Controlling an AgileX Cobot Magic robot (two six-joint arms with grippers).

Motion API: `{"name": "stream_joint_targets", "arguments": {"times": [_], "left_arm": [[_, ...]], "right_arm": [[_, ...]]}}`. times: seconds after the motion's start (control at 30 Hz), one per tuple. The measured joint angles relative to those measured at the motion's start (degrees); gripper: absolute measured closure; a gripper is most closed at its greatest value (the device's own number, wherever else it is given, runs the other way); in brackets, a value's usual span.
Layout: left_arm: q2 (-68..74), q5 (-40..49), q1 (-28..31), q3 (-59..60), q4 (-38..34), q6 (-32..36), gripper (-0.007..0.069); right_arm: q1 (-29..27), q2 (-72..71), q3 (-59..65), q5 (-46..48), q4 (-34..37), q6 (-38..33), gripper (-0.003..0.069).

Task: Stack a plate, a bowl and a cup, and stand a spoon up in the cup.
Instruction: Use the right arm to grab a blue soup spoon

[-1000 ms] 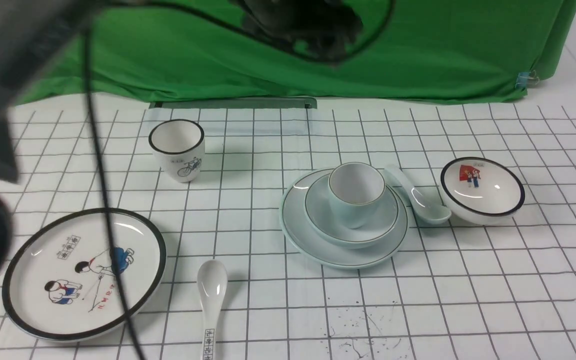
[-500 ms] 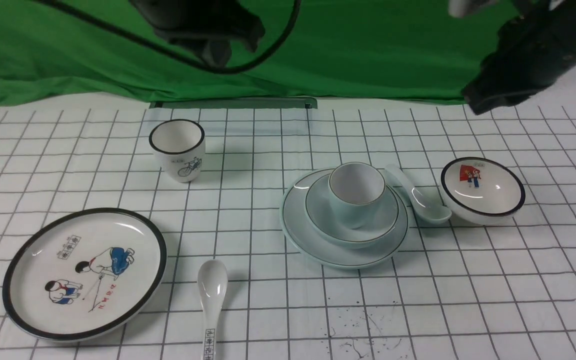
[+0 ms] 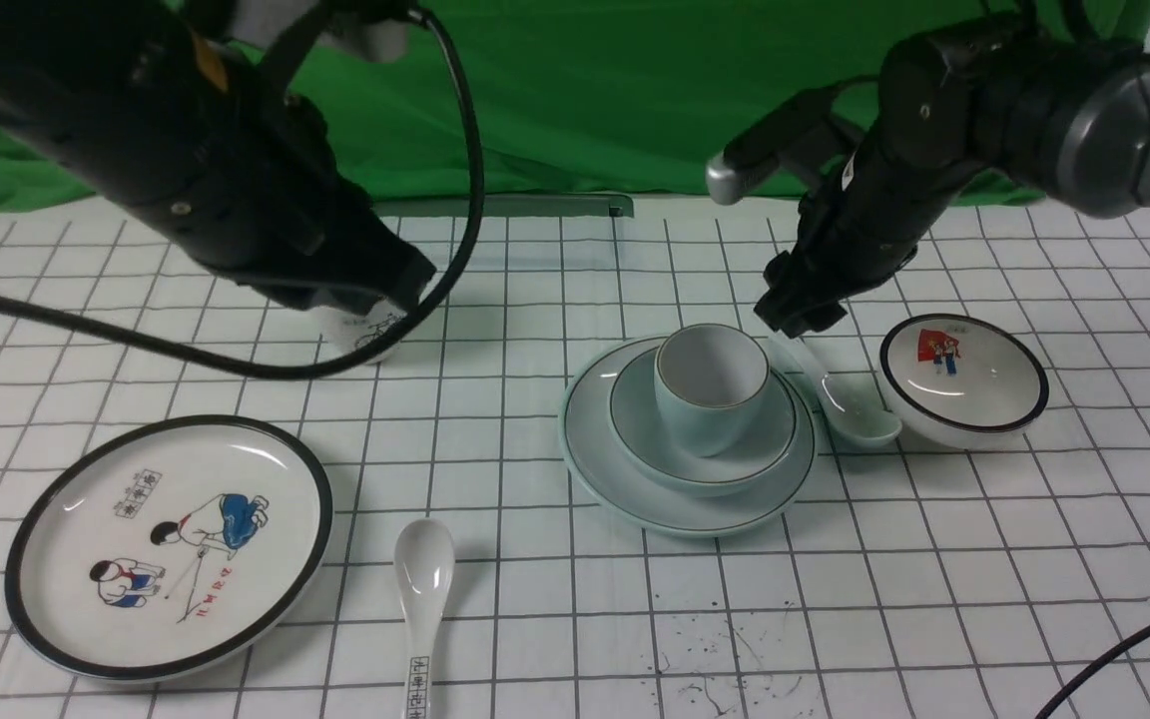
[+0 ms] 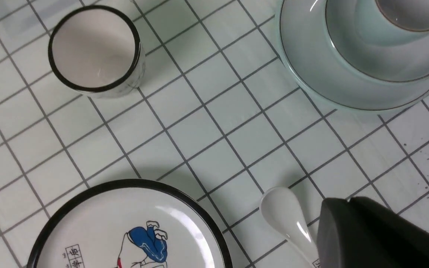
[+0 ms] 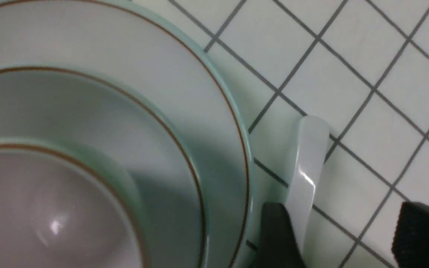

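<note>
Ceramic is slick: our right jaws, wide astride the spoon, may knock the plate; left jaws shut.

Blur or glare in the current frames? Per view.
Front view: sharp, small glints on the picture plate. Left wrist view: sharp, highlight on the printed spoon. Right wrist view: close and soft, cup defocused, glint on the spoon.
</note>
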Motion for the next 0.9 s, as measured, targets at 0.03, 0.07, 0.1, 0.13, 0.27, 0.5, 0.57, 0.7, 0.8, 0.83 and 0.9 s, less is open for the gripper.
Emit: {"name": "stream_joint_targets", "arguments": {"times": [0.03,0.07,0.1,0.13,0.27,0.5,0.57,0.7,0.8,0.83,0.9], "left_arm": [[0.1,-0.2,0.0,0.1,0.0,0.0,0.0662],[0.1,-0.6,0.0,0.2,0.0,0.0,0.0662],[0.1,-1.3,0.0,0.3,0.0,0.0,0.0662],[0.1,-1.9,0.0,0.3,0.0,0.0,0.0662],[0.1,-2.8,0.0,0.3,0.0,0.0,0.0661],[0.1,-3.2,0.0,0.3,0.0,0.0,0.0661],[0.1,-3.4,0.0,0.3,0.0,-0.1,0.0661],[0.1,-3.9,0.0,0.3,0.0,-0.1,0.0661],[0.1,-4.0,0.0,0.3,0.0,-0.3,0.0661],[0.1,-4.2,0.0,0.3,0.0,-0.3,0.0661],[0.1,-4.3,0.0,0.3,0.0,-0.3,0.0661]], "right_arm": [[0.0,0.7,0.0,-0.5,0.0,0.2,0.0215],[0.0,1.2,0.0,-0.9,0.0,0.4,0.0215],[0.0,1.7,0.0,-1.3,-0.2,0.9,0.0216],[0.0,2.1,0.0,-1.6,-0.5,1.2,0.0216],[0.0,3.5,0.0,-2.0,-1.9,3.0,0.0216],[-1.1,5.2,-0.1,-3.8,-2.0,4.6,0.0216],[-1.6,6.0,-0.1,-4.0,-2.2,5.4,0.0216],[-1.8,7.1,-0.1,-4.0,-2.2,5.9,0.0216],[-1.8,7.1,-0.1,-4.0,-2.2,6.4,0.0216],[-1.8,7.0,-0.4,-3.8,-2.2,6.4,0.0216],[-1.8,6.9,-1.0,-3.1,-2.2,6.7,0.0216]]}}
